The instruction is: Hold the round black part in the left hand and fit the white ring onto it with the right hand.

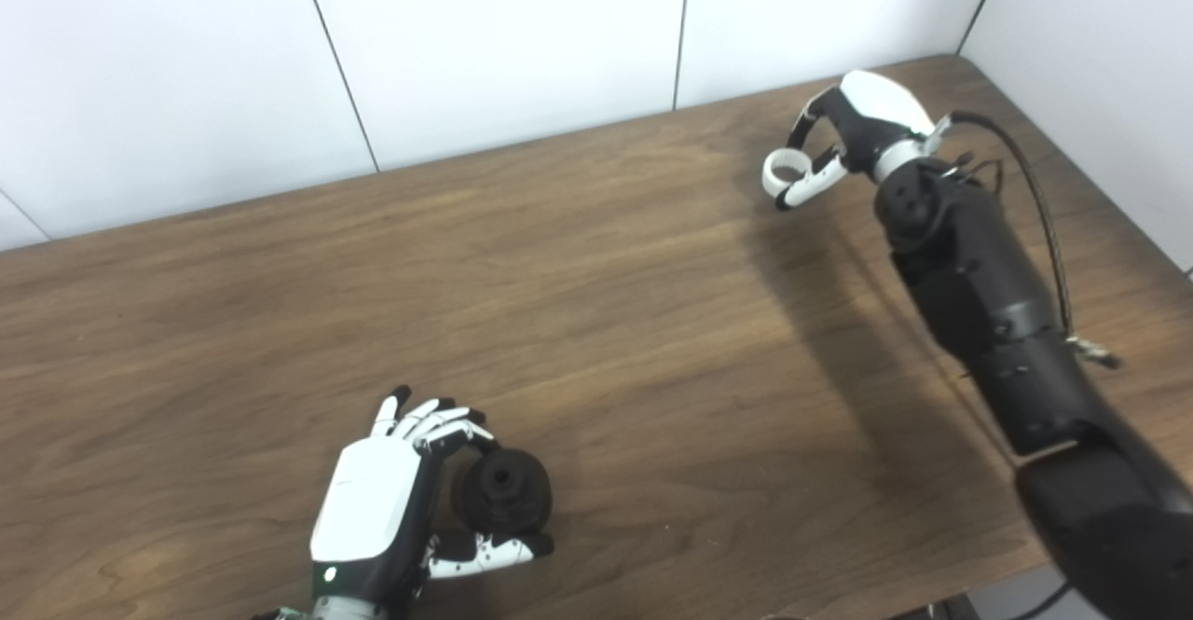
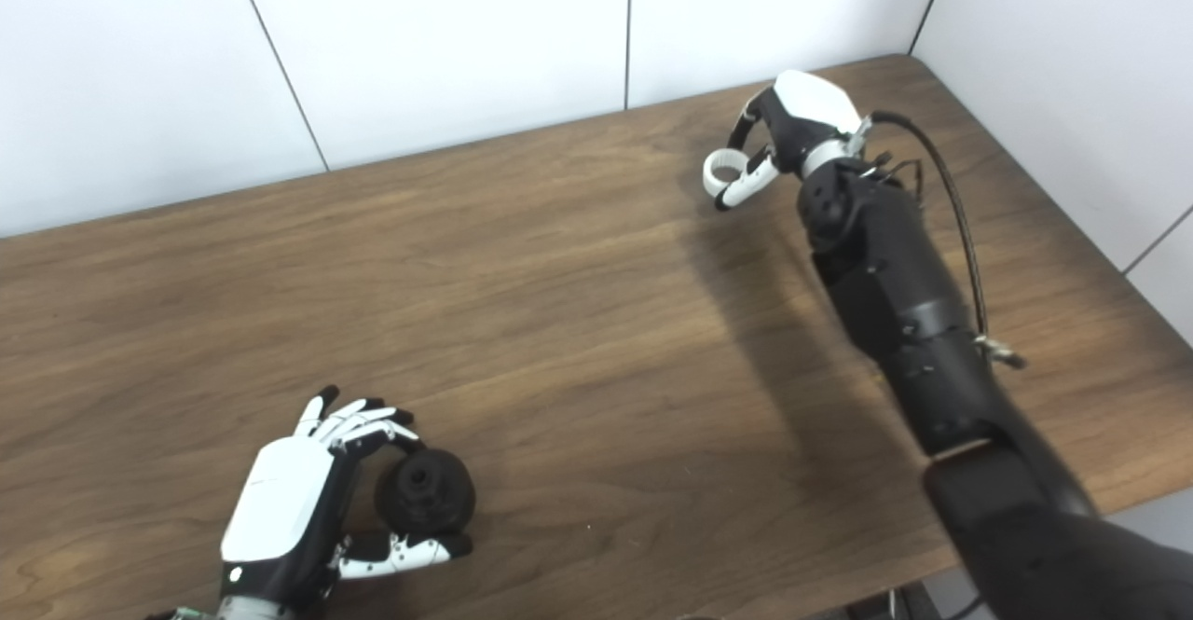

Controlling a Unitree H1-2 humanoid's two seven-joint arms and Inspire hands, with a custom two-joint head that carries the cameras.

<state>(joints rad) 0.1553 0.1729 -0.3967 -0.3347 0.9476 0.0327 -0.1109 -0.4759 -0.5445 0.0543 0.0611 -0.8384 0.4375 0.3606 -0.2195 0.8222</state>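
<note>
Right hand [image 1: 853, 135] pinches the white ring [image 1: 786, 171] near the table's [image 1: 606, 303] far right corner; left hand [image 1: 391, 499] cups the round black part [image 1: 503, 488] by the near edge. Pickup looks done; next, bring them together.

one black part [image 1: 503, 489], one white ring [image 1: 788, 172] (both held)

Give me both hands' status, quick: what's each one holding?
Left hand: shut on the round black part, near the table's front edge.
Right hand: shut on the white ring, near the table's far right corner.
</note>
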